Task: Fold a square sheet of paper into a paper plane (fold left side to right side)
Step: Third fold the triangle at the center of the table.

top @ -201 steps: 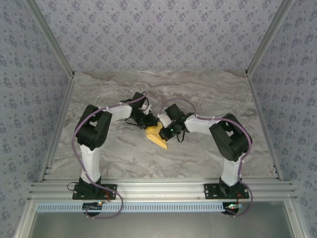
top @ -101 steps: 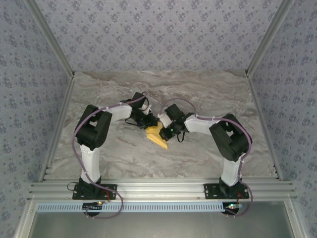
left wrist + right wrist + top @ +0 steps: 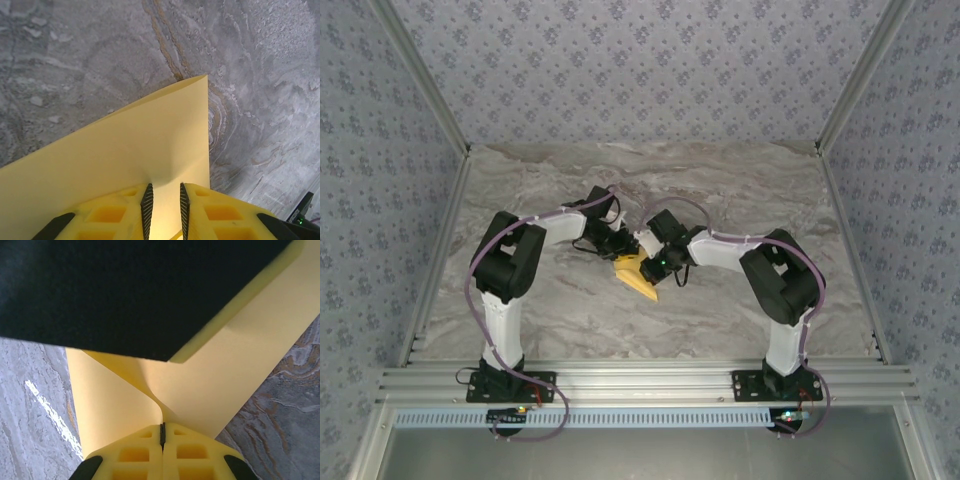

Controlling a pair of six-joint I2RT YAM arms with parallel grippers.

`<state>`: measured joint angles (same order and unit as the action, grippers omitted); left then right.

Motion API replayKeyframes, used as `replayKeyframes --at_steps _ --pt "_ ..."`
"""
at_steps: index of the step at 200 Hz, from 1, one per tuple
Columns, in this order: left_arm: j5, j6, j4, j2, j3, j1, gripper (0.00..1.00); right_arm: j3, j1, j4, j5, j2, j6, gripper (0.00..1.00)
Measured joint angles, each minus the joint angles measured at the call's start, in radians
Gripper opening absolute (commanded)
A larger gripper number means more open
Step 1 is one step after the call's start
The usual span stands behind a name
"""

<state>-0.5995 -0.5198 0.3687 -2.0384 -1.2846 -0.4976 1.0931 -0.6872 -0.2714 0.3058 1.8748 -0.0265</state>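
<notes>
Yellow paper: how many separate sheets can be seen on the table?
1. The yellow sheet sits in the middle of the table, between the left claw and the right claw, which pinches it. More could be hidden under them.

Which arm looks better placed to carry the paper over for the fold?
Right, probably: the right fingers are shut on the paper; the left fingers stand slightly apart around it.

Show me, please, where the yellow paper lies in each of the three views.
Top external: the paper is at the centre, where the two arms meet.
Left wrist: the paper covers the lower half, passing between the left fingers.
Right wrist: the paper is in the middle, pinched by the right fingers.
Shared landmark: the grey marble table.
</notes>
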Motion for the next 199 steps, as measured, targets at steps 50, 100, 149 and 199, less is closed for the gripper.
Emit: replayKeyframes --at_steps 50,100,149,199 --pt "-0.001 0.022 0.084 0.000 -0.058 0.025 0.33 0.006 -0.016 -0.003 -0.012 0.003 0.018 0.00" --pt "-0.021 0.037 0.119 0.000 -0.127 0.100 0.32 0.013 -0.030 -0.003 -0.022 0.008 0.020 0.00" --pt "-0.021 0.037 0.103 0.144 0.021 0.187 0.19 0.019 -0.032 -0.008 -0.021 0.011 0.020 0.00" --pt "-0.082 -0.037 0.007 0.306 0.228 0.125 0.18 0.021 -0.032 -0.010 -0.021 0.012 0.020 0.00"
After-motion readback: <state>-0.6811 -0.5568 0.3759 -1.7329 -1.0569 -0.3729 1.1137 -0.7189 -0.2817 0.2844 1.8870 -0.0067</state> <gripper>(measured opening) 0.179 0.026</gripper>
